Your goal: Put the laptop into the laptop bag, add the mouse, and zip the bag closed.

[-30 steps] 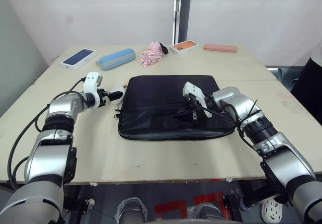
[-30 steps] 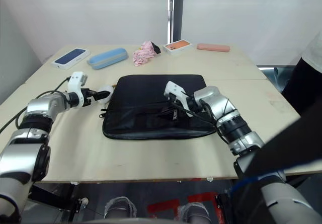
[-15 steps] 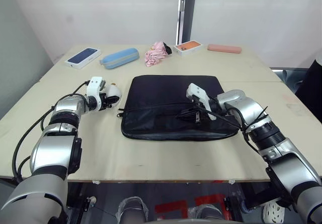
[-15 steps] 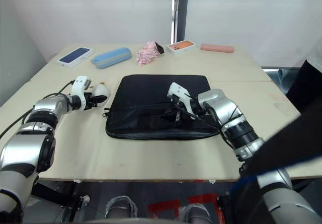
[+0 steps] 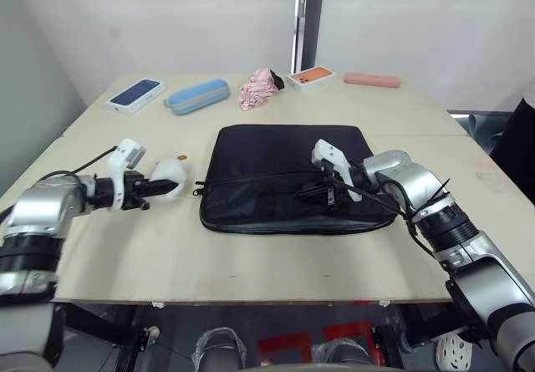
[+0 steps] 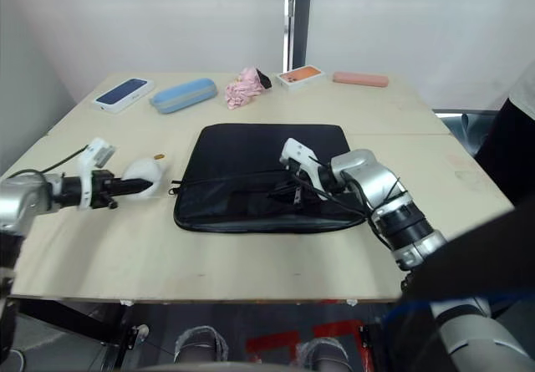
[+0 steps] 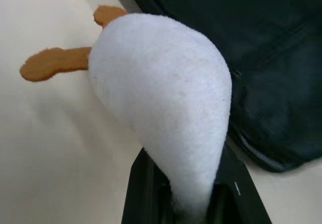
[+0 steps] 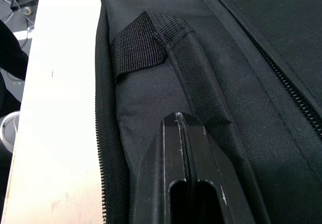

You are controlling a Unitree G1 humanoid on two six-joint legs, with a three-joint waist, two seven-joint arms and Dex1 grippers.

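Two grippers are at work: the left gripper (image 5: 155, 190) is closed on a puffy white oval (image 5: 170, 170) with an orange tag (image 7: 53, 65), held just beside the bag's (image 5: 276, 155) left edge, and the right gripper (image 5: 323, 193) lies fingers-together on the bag's near side by a strap (image 8: 143, 43). The bag lies flat mid-table (image 5: 251, 259); I cannot tell whether the laptop is inside. The fuzzy oval does not look like the flat glossy mouse, but I would keep hold of it and go on working with it at the bag's left edge.
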